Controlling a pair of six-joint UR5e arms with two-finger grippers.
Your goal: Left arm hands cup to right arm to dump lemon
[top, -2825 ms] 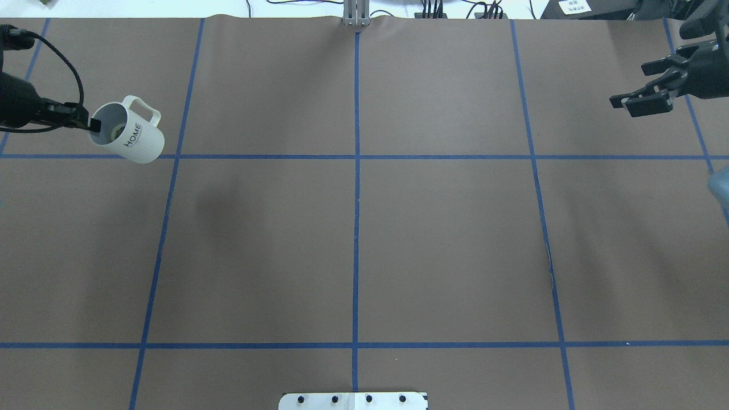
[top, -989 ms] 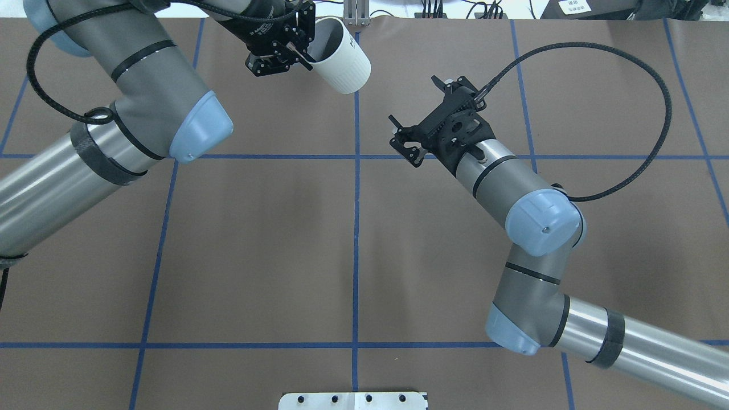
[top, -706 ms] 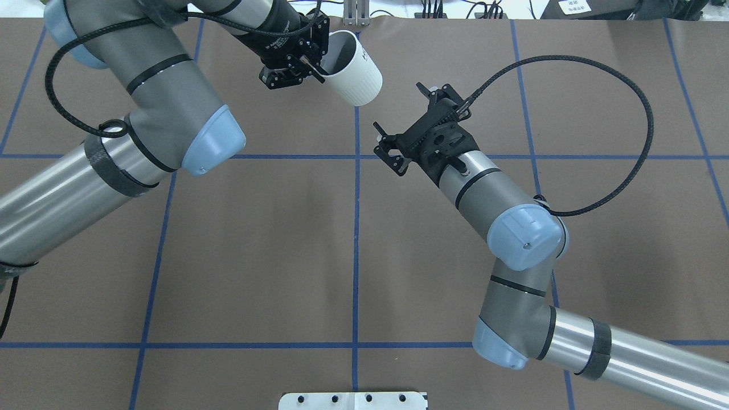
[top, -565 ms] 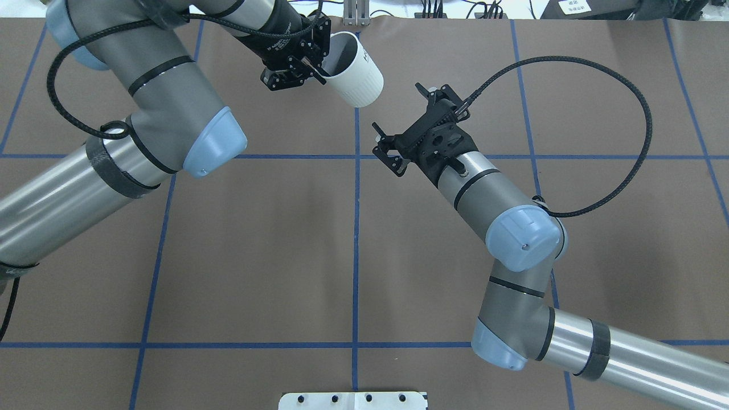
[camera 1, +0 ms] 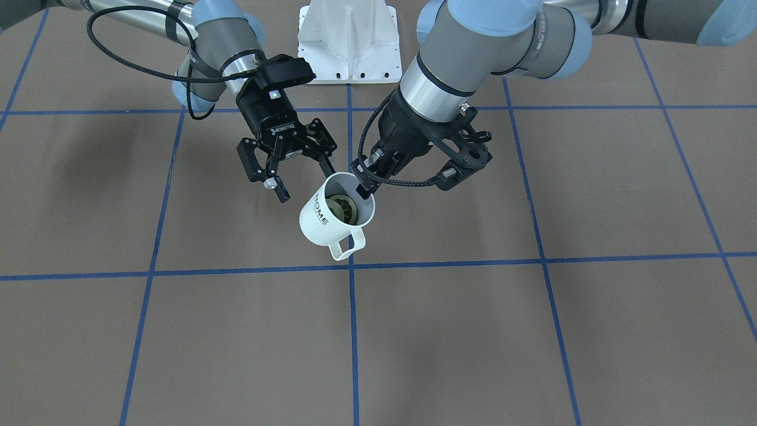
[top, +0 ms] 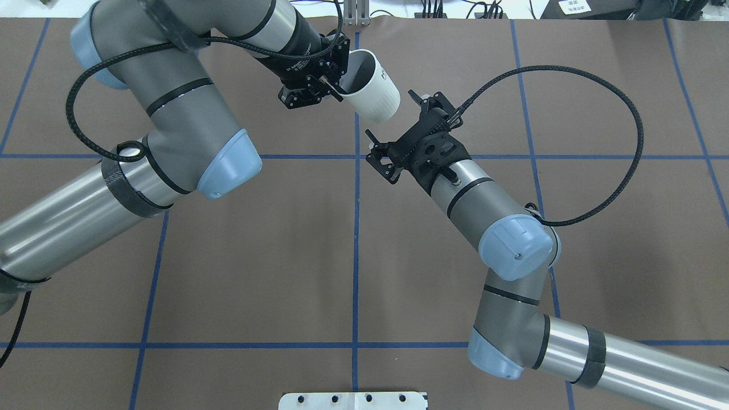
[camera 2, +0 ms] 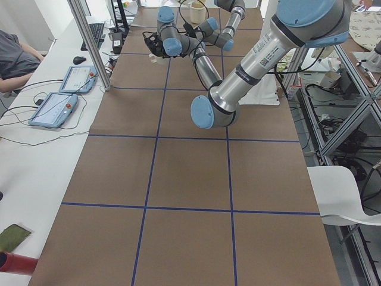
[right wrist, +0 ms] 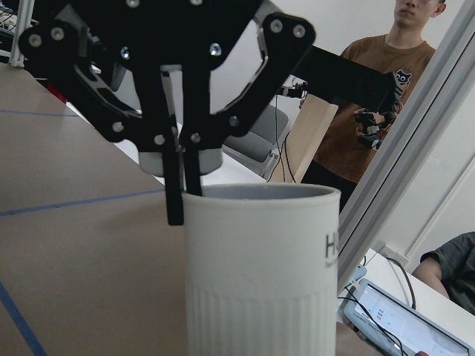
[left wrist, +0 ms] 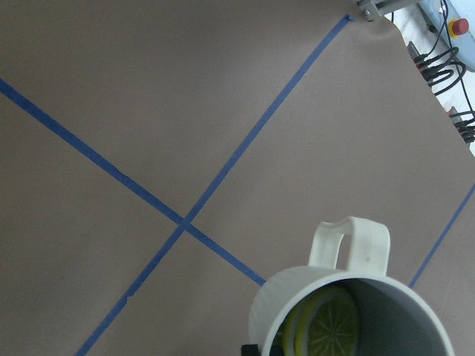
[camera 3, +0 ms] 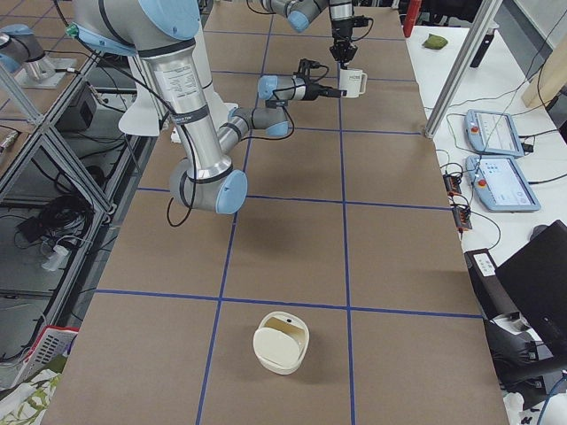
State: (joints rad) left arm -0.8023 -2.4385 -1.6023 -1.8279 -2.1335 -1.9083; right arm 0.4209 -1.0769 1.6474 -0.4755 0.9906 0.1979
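The white cup marked "HOME" hangs tilted above the table, handle toward the operators' side. Its rim is pinched by my left gripper, which is shut on it. The lemon, a ridged yellow-green slice, lies inside the cup and shows again in the left wrist view as lemon. My right gripper stands open just beside the cup, apart from it. In the right wrist view the cup fills the middle, close ahead, with the left gripper on its rim. From overhead the cup is at the back middle.
A cream bowl-like container sits on the table near the robot's right end. The white robot base plate is behind the arms. A loose black cable loops off the right arm. A person stands beyond the table.
The left arm has carried the cup from the far left to the back middle. The right arm has come in from the right, and its open gripper now sits close to the cup.
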